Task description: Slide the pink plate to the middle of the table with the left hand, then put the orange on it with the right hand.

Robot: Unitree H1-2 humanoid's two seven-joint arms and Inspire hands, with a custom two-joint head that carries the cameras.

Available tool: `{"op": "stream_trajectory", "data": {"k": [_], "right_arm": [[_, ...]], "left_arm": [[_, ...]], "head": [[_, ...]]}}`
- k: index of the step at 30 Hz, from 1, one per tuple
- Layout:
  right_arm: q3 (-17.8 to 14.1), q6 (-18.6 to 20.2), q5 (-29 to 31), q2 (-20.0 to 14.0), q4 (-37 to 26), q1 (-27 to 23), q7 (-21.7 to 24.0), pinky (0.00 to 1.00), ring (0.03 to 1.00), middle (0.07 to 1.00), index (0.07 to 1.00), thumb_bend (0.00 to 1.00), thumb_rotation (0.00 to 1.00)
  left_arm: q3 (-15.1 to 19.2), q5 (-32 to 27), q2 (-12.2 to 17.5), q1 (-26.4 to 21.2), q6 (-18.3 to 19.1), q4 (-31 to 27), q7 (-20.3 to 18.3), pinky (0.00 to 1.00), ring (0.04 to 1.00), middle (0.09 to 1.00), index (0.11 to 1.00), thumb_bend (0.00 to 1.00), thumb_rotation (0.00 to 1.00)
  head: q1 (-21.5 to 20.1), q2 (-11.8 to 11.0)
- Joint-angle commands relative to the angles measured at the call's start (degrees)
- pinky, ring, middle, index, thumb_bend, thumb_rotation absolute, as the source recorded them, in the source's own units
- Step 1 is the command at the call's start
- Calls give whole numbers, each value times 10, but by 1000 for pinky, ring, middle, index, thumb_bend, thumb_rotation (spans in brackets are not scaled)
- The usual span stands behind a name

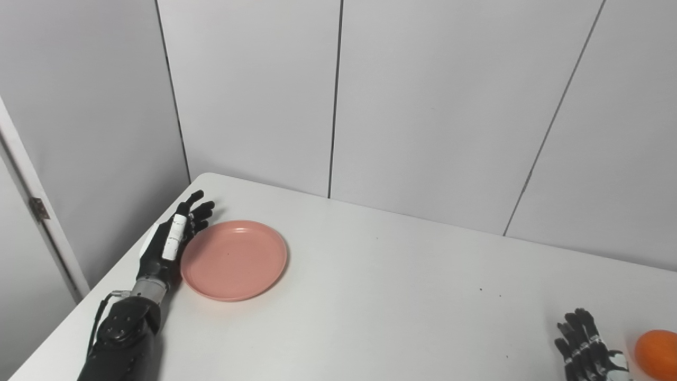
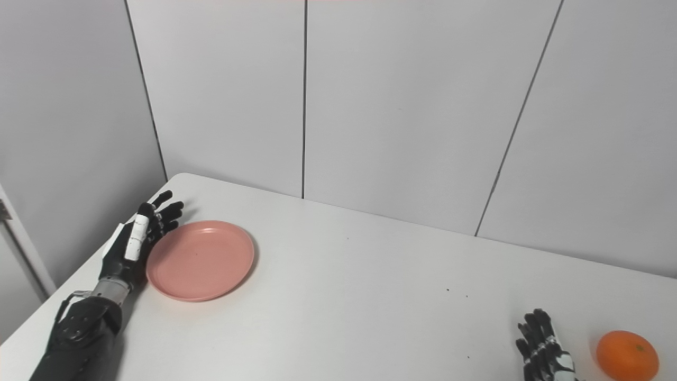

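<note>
Altogether: one pink plate (image 1: 234, 260), one orange (image 2: 627, 355), two robot hands.

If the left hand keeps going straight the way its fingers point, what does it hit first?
Probably nothing on the table: the left hand points toward the far-left corner, alongside the pink plate rather than into it. Beyond the table edge stands the grey wall, though depth is unclear.

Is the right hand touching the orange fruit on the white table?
Apart. The right eye view shows a strip of bare white table between the right hand and the round orange fruit; the fingers are open.
</note>
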Motion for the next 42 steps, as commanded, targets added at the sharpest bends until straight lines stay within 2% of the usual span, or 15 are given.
{"op": "stream_trajectory", "data": {"k": [1,7,10,14,22,28,31,38,42], "right_arm": [[7,14,2,15,38,54,-1,1000,982,965,960,830,1000],[7,14,5,15,43,51,1,1000,983,965,961,828,1000],[7,12,3,15,44,51,1,1000,982,964,959,836,1000],[8,10,-1,15,45,50,-1,1000,974,958,952,843,1000],[9,9,-1,15,44,51,1,1000,980,962,963,843,1000],[9,11,-2,16,42,52,-1,1000,980,962,958,840,1000],[9,13,-2,16,41,52,-1,1000,978,961,958,839,1000],[9,13,-3,16,39,52,-4,1000,974,956,955,851,1000],[9,16,-2,15,37,53,-5,1000,978,960,958,860,1000]], "left_arm": [[-3,3,2,-10,-6,1,2,927,893,859,893,1000,938],[-3,2,4,-11,-6,1,1,909,882,847,882,1000,929],[-4,1,2,-6,6,-18,0,900,882,856,888,1000,931],[-5,-4,1,-4,10,-20,-6,919,892,869,908,1000,930],[1,-23,-14,1,24,-25,-14,924,900,879,893,988,934],[6,-44,-29,8,53,-51,-11,916,908,875,885,989,940],[10,-56,-32,6,58,-43,-18,924,908,875,890,987,929],[3,-52,-47,19,92,-83,-2,851,874,851,897,958,952],[0,-61,-57,26,115,-107,-4,861,882,850,880,974,932]], "head": [[0,1],[0,-1],[0,-1],[0,0],[-1,1],[-2,2],[-2,2],[-3,4],[-3,6]]}}
